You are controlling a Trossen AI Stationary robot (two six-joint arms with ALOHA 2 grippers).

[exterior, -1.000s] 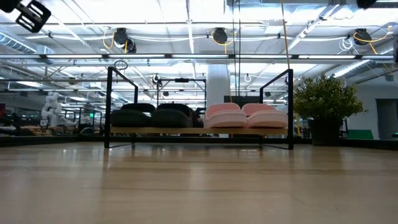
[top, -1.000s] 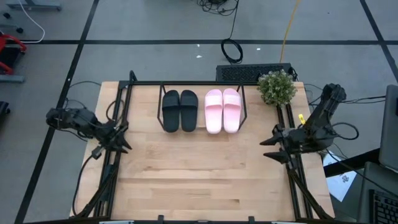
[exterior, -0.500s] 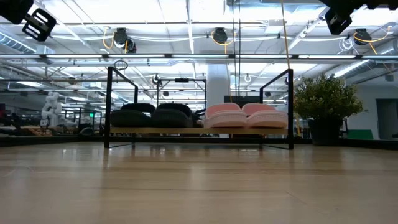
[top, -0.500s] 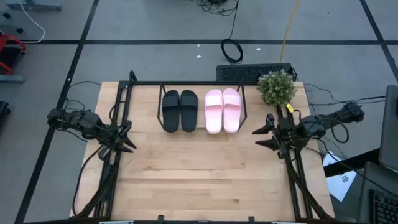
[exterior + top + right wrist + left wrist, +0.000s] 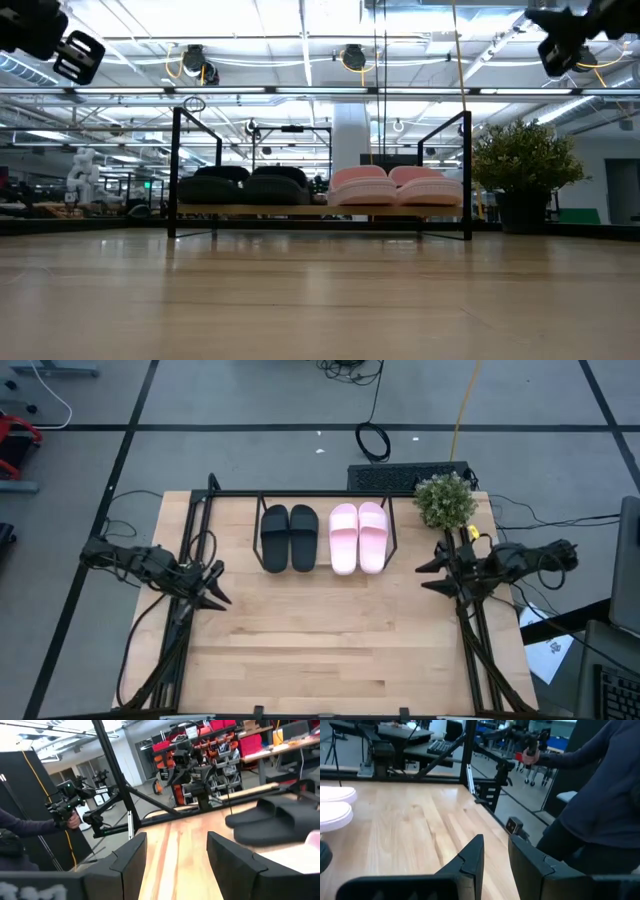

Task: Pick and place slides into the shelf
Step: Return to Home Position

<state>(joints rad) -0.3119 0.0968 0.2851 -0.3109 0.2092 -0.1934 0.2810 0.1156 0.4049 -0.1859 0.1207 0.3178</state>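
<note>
Slides (image 5: 275,538): all four in shelf (image 5: 325,496), top centre | your left gripper (image 5: 217,586) mid-left, right gripper (image 5: 424,577) mid-right, both parted, empty.

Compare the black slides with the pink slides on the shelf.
Colour: the black slides are matte and dark, the pink slides pale.
Place: the black slides fill the left half of the shelf, the pink slides the right half, nearer the potted plant.
Shared: each pair lies flat, side by side, straps up, inside the shelf.
</note>
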